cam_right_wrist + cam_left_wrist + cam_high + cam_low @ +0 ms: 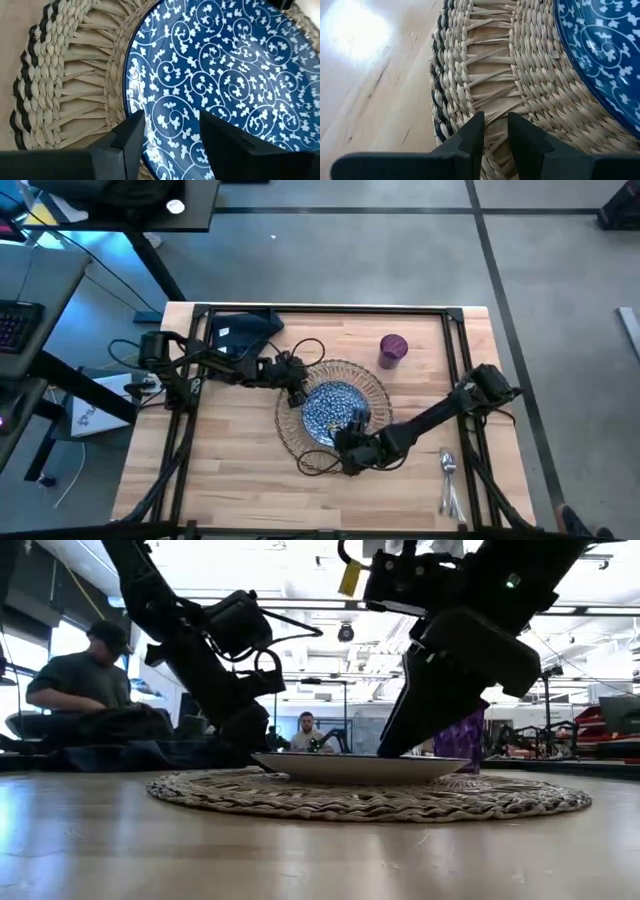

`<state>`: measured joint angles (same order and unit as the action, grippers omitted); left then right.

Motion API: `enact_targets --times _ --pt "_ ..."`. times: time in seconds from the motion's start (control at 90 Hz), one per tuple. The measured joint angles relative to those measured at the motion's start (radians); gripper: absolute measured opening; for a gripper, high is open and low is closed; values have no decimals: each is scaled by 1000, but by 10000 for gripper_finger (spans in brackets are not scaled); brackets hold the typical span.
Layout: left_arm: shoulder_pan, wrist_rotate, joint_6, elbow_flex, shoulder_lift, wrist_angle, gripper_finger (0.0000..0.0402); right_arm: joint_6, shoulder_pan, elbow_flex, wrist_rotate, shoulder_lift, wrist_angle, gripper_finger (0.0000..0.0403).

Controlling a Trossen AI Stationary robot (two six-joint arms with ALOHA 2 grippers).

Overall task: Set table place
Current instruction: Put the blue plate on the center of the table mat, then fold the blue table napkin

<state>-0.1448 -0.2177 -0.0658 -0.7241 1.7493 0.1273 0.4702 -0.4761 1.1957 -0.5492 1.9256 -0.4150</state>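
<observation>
High view: the round woven wicker mat [300,448] lies mid-way across the light butcher-block wooden table [230,480], with the blue-and-white patterned plate [328,408] resting on it. The left gripper [295,393] sits at the mat's far-left edge; the right gripper [352,462] is at the plate's near rim. The dark navy cloth napkin [240,332] is bunched at the far-left corner, the small purple cup [392,350] stands beyond the mat to the right, and the silver cutlery [448,480] lies near the right edge, well apart from the mat.

Low view: the plate [360,766] sits flat on the mat [370,798]; both arms come down to it, and the cup [460,740] shows behind the right arm.

Left wrist view: the left gripper [495,131] has its fingers a narrow gap apart, straddling the mat's [485,75] weave; whether they pinch it I cannot tell. The plate's [605,50] rim is just beside.

Right wrist view: the right gripper [170,131] is spread wide over the plate's [225,75] rim, holding nothing; the mat [65,85] lies beside it.

Done: mat and plate appear placed.

Left: judging from their positions, napkin, cutlery and cup are not yet arranged around the plate.
</observation>
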Motion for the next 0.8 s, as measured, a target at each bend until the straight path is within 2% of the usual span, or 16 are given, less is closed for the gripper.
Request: enact_targets --times 0.111,0.211,0.333,0.433,0.533,0.644,0.8 --pt "0 26 8 -11 -18 -19 69 4 -10 0 -10 -60 -15 161" --pt "1 34 33 -28 -71 -39 69 34 -23 2 -16 -134 -96 161" --pt "1 16 71 -62 -175 -98 69 130 -40 3 34 -208 -298 161" --pt "9 5 79 -76 -278 -187 69 259 -63 1 77 -219 -505 161" --pt "31 97 65 -72 -390 -299 69 350 -89 0 113 -204 -641 161" --pt "79 218 -21 -26 -475 -405 69 362 -113 0 141 -173 -658 161" --pt "196 232 -174 93 -518 -416 69 298 -119 0 218 -116 -609 161"
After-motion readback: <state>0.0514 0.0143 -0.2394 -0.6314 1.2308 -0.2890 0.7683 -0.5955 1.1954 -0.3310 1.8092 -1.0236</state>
